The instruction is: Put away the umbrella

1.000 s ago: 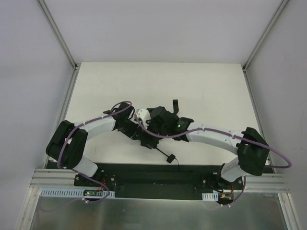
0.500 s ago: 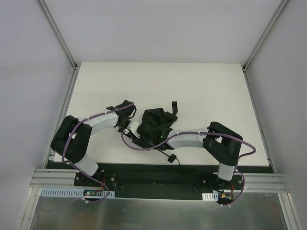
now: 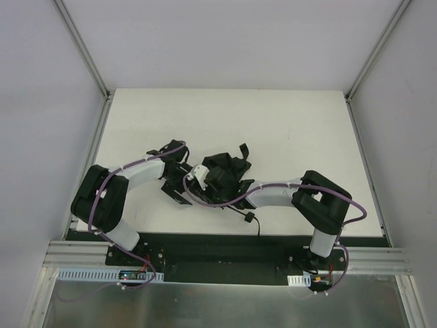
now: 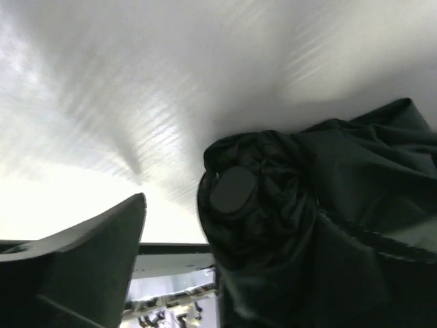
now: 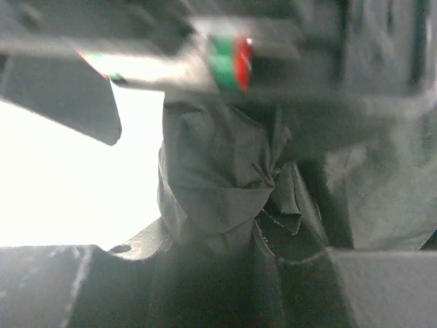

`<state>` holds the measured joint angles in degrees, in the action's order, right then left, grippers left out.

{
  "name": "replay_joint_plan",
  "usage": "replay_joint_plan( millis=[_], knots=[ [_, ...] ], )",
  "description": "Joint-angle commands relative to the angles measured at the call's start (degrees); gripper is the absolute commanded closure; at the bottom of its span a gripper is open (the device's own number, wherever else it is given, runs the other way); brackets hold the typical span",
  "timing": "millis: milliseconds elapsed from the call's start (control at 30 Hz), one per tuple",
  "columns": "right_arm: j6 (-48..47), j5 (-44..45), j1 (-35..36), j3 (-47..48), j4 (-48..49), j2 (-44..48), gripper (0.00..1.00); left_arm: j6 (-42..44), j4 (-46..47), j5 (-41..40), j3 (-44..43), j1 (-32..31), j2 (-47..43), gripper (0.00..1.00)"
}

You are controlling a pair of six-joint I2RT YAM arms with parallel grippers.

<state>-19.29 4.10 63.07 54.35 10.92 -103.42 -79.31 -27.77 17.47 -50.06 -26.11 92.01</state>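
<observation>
The black umbrella [image 3: 229, 169] lies as a crumpled bundle in the middle of the white table [image 3: 293, 130]. Its strap [image 3: 242, 148] sticks up at the back, and its small handle [image 3: 249, 217] trails on a cord toward the near edge. My left gripper [image 3: 179, 187] stands open just left of the bundle. In the left wrist view one finger [image 4: 95, 260] is free and the umbrella's round tip cap [image 4: 232, 188] sits beside it; the other finger is hidden. My right gripper [image 3: 208, 179] is shut on the folded canopy [image 5: 212, 171], which fills the gap between its fingers [image 5: 68, 287].
Both wrists crowd together at the umbrella's left end, and purple cables [image 3: 205, 199] loop over them. The black base rail [image 3: 218, 249] runs along the near table edge. Grey walls with metal posts [image 3: 85, 51] close in the table's sides.
My left gripper has opened and let go of the umbrella. My right gripper has reached left and closed on the canopy. The handle has shifted slightly right.
</observation>
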Motion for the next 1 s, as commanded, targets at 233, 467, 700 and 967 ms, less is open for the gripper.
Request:
replay_joint_plan(
  millis=[233, 467, 700, 967],
  knots=[
    [12.25, -36.33, -11.82, -3.46, -9.95, -9.34, 1.0, 8.73, 17.02, 1.77, 14.36, 6.77, -22.38, 0.01],
    [20.59, -50.67, -16.48, 3.12, -10.65, -16.55, 1.0, 4.34, 25.91, 5.02, 23.25, 5.72, -26.27, 0.01],
    [24.91, -57.44, -19.73, 6.47, -11.71, -21.12, 1.0, 0.74, 34.96, 2.57, 25.71, 2.99, -21.09, 0.01],
    [25.97, -62.45, -21.32, 8.76, -11.27, -23.23, 1.0, -0.14, 44.01, -0.86, 27.12, 2.73, -12.03, 0.03]
  ],
)
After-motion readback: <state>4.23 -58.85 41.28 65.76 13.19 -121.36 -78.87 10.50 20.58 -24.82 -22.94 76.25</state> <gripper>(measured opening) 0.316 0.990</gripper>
